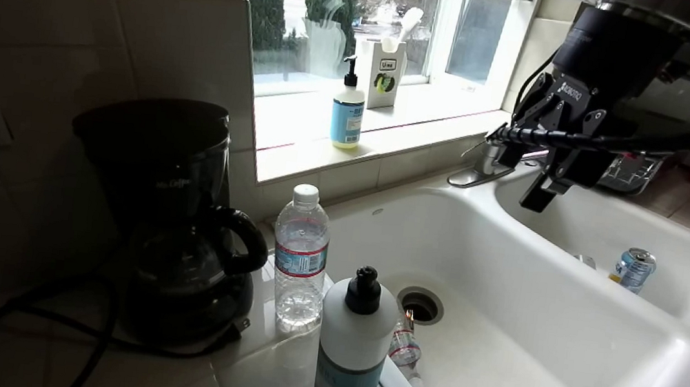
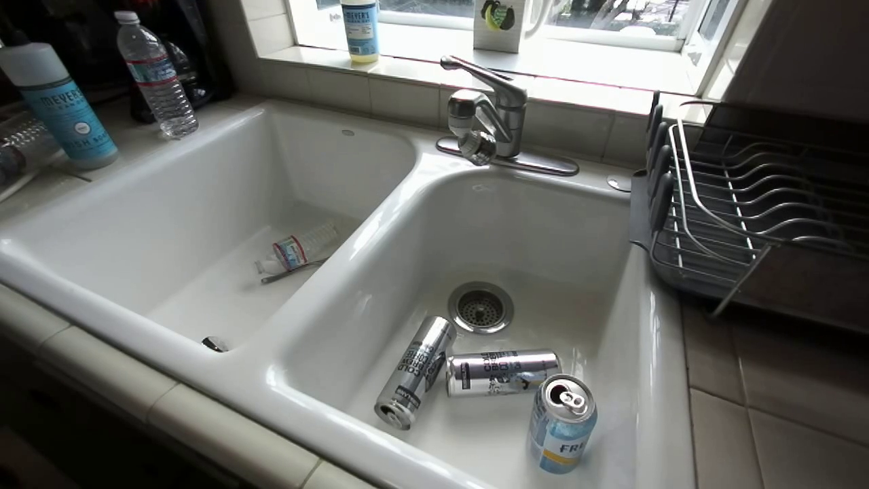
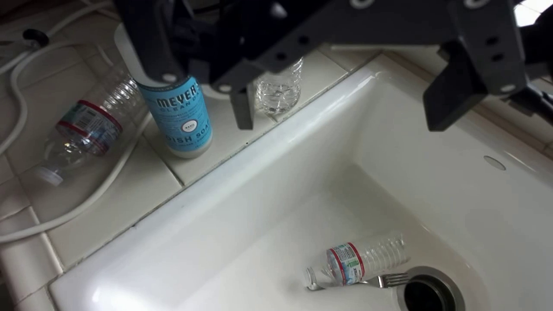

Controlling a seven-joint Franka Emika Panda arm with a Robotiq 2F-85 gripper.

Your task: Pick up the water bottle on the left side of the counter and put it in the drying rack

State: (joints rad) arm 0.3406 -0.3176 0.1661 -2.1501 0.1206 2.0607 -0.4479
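The job looks barely begun. The bottle [image 1: 300, 263] is seen upright on the tabletop [image 1: 272, 373], at the edge by the sink [image 2: 360, 238] and toward the back edge, beside the coffee maker [image 1: 179, 194], with the soap [image 1: 354, 357] near it. It has not been picked up. The rack [image 2: 669, 268] is seen at the tabletop's edge across the sink, so nearly everything seems left to be done: the bottle must be gripped, lifted, carried across and set down in the rack.

The pincer [image 3: 341, 119] is spread wide, and its two fingers [image 3: 243, 110] are set well apart. Nothing is held between them, and no touch is seen. In an exterior view the arm [image 1: 617, 59] is held up high, and the pincer is shown well apart from the bottle.
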